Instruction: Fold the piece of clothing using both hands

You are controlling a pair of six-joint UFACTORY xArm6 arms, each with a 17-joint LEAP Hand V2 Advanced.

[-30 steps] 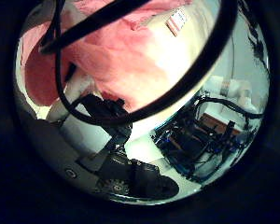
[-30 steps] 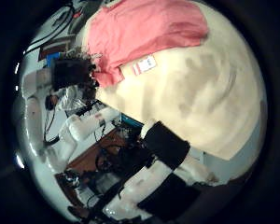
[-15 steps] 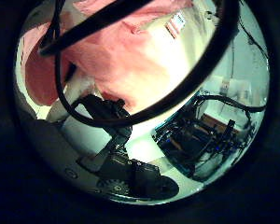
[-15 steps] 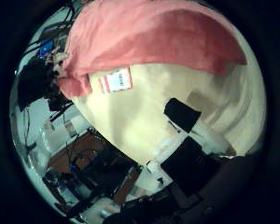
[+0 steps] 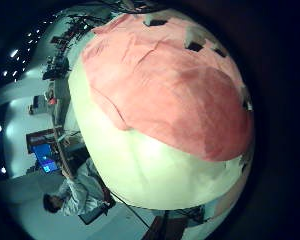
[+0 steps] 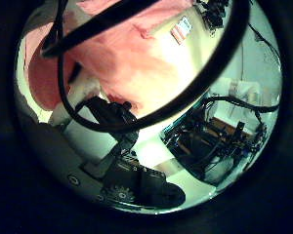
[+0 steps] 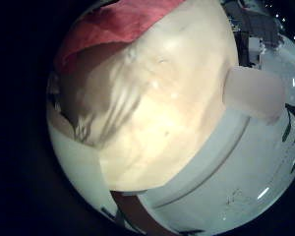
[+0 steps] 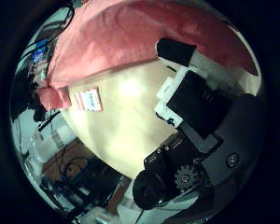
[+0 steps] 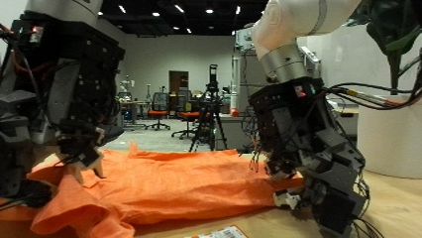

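Garment (image 9: 171, 183), orange, lay spread on table (image 9: 382, 213). Left hand (image 9: 59, 109) rested on its left edge, right hand (image 9: 310, 149) on its right edge; grip of both undeterminable.

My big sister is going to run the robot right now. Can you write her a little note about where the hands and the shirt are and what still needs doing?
Left hand: over one end of the orange garment, fingers pointing down with the tips at the cloth; no grasp visible.
Right hand: at the garment's other end, fingers down at the cloth edge; whether it grips is unclear.
Garment: spread out, wrinkled, on the pale table, with a white tag near one edge.
Done: both hands placed at opposite ends.
Left: no fold shows yet. Probably take hold of the cloth with both hands and fold it over.
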